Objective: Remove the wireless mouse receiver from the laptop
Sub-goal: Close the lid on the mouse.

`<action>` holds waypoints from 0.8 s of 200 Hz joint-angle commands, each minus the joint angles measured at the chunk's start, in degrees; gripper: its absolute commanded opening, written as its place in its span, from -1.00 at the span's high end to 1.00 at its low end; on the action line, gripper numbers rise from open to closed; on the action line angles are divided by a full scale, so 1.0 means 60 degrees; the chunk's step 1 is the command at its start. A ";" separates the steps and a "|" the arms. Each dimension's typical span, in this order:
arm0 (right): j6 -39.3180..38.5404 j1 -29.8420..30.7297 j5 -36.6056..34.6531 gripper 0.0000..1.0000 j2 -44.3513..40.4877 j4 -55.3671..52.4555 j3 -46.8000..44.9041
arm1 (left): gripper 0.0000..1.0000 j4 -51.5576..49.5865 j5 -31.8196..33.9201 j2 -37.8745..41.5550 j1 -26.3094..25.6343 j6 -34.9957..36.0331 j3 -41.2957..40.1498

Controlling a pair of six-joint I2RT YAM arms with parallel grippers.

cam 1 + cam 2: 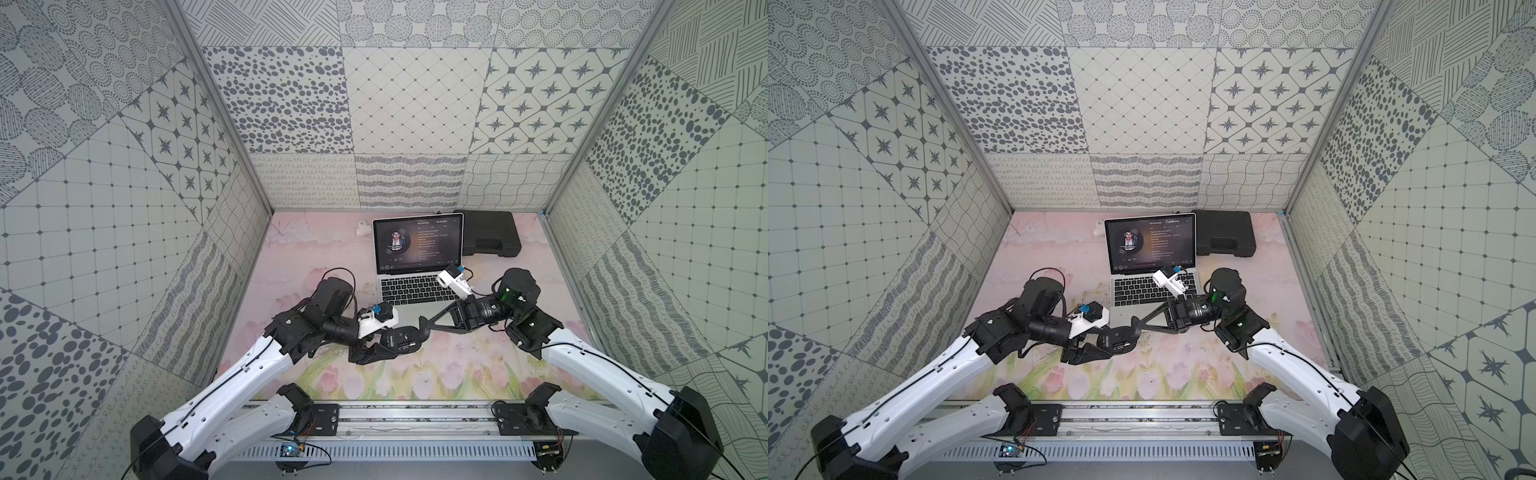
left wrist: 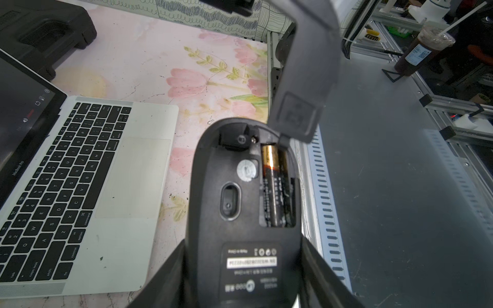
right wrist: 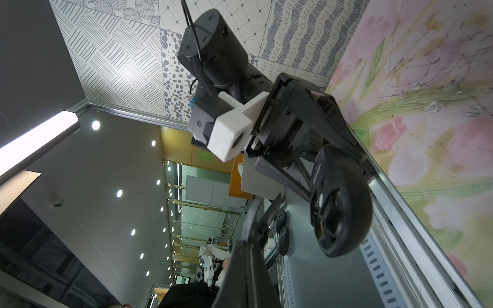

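Left gripper (image 1: 395, 344) clamps the upturned mouse (image 2: 213, 170); right gripper (image 1: 424, 324) holds the mouse's opened cover
Receiver (image 2: 241, 138) sits in the mouse's slot beside the battery (image 2: 272, 186); laptop (image 1: 409, 309) stands open behind

The laptop (image 1: 417, 270) is silver with black keys (image 1: 415, 289). Its dark screen (image 1: 417, 243) shows a round portrait and pale text. A black case (image 1: 492, 232) lies at the table's far right corner. The table (image 1: 316, 257) is pale pink, with pink tulips and green leaves along its near edge. The walls (image 1: 415, 104) are off-white with grey patterns: spots, stars, diamond grids, wavy stripes and hatching. The left arm (image 1: 249, 365) and right arm (image 1: 590, 365) are white with black joints. The mouse (image 2: 234, 192) is black; its underside carries a white label (image 2: 251, 262) and a black-and-gold battery (image 2: 274, 186).
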State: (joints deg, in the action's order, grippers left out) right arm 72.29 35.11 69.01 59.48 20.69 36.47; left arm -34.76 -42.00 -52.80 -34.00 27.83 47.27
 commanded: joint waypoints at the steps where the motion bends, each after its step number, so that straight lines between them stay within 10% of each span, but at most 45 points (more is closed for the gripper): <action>1: 0.0070 0.0027 -0.0193 1.00 0.0213 0.0973 -0.0271 | 1.00 0.0471 -0.1001 0.0109 0.0089 0.0429 -0.0054; 160: 0.0389 0.0353 -0.0168 1.00 0.0889 0.1836 -0.0464 | 1.00 0.0876 -0.1095 -0.0137 0.0751 -0.0040 0.0067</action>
State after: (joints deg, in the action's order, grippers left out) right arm 74.35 36.75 67.68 64.90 28.53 34.59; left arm -33.23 -44.07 -54.08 -30.92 28.01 47.35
